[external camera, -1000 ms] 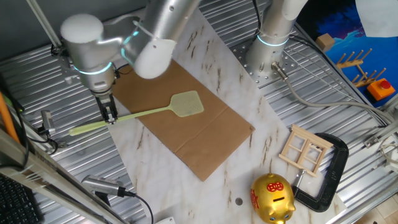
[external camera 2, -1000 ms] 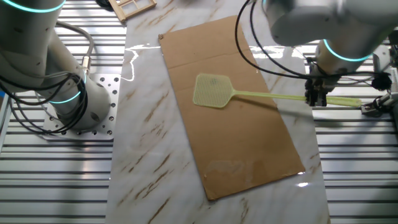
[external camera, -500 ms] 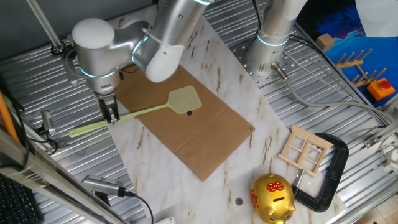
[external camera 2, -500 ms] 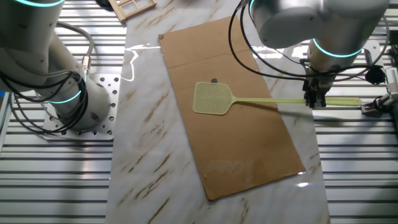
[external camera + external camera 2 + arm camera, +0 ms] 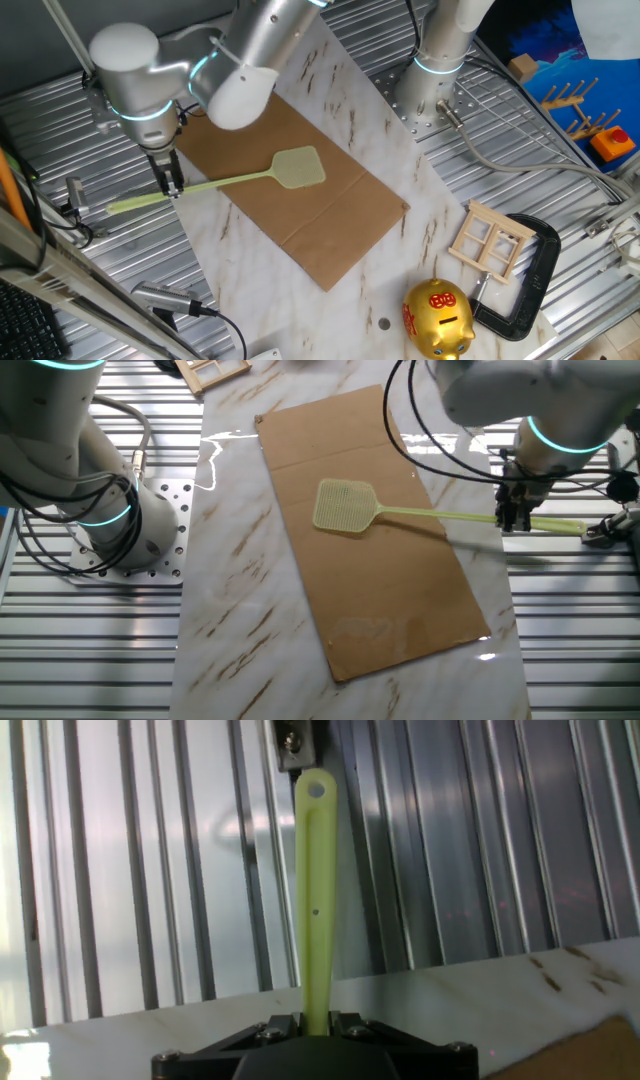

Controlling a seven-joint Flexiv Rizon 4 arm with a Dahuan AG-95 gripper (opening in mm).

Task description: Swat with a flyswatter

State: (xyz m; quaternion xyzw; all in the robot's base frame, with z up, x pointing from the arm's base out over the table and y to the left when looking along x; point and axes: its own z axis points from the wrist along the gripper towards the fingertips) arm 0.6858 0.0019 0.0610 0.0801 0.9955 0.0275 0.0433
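Flyswatter (image 5: 240,178) lay low over the bench (image 5: 380,130), its mesh head above the brown sheet (image 5: 300,200) and its long handle reaching past the sheet's edge to the ribbed metal. The end effector (image 5: 171,184) was clamped on the handle near the free end.

Both fixed views look steeply down on the counter (image 5: 340,90) from opposite sides, sharing the brown sheet (image 5: 300,195). Hand view is close, facing downward along the flyswatter (image 5: 315,910) handle.
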